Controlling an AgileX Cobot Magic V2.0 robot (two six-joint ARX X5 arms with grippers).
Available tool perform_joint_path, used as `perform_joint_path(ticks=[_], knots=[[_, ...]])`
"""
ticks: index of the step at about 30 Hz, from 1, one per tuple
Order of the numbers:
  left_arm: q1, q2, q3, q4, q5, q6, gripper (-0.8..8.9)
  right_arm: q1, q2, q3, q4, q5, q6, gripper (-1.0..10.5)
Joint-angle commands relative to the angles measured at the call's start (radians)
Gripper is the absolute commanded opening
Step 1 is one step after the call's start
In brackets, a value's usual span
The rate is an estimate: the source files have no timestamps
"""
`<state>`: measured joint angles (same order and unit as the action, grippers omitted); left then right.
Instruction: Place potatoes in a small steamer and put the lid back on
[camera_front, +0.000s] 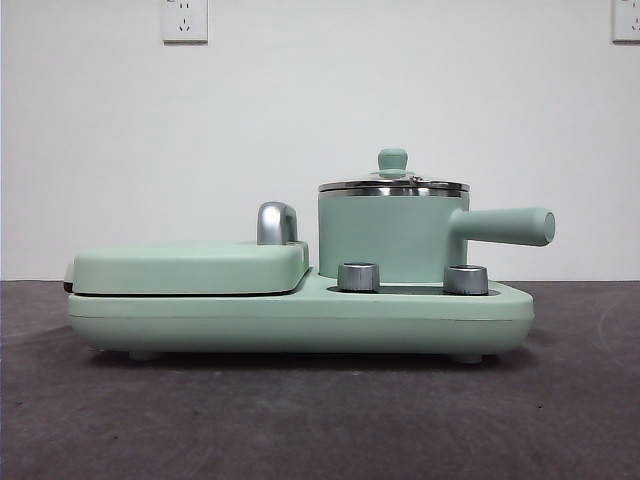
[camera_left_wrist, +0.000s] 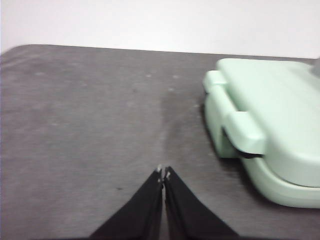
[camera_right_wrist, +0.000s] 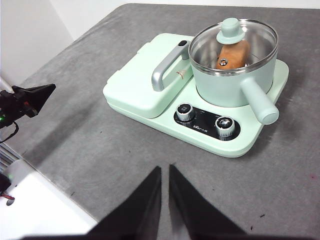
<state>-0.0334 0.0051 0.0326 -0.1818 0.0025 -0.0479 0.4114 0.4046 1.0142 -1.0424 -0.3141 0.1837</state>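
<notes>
The small steamer (camera_front: 390, 240) (camera_right_wrist: 225, 87) stands on the right half of a mint-green cooker base (camera_front: 300, 315), its handle pointing right. The glass lid (camera_front: 393, 186) (camera_right_wrist: 255, 37) sits on the steamer's rim, knob up. Through the glass an orange-brown potato (camera_right_wrist: 235, 54) lies inside the pot. My right gripper (camera_right_wrist: 165, 170) hangs shut and empty above the table in front of the cooker. My left gripper (camera_left_wrist: 163, 174) is shut and empty over bare table beside the griddle end of the cooker.
A flat griddle (camera_front: 190, 265) (camera_left_wrist: 270, 125) (camera_right_wrist: 135, 85) with a chrome handle (camera_front: 277, 223) fills the cooker's left half. Two chrome knobs (camera_front: 358, 277) (camera_front: 465, 279) sit on the front. The left arm (camera_right_wrist: 20, 102) shows dark at the table's edge.
</notes>
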Motion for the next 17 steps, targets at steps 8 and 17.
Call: perform_joint_path(ticks=[8, 17], knots=[[0.014, -0.002, -0.020, -0.008, -0.013, 0.044, 0.08, 0.004, 0.005, 0.007, 0.010, 0.000, -0.008, 0.2], [0.014, -0.002, -0.020, -0.007, -0.013, 0.044, 0.08, 0.004, 0.005, 0.007, 0.010, 0.000, -0.008, 0.2]])
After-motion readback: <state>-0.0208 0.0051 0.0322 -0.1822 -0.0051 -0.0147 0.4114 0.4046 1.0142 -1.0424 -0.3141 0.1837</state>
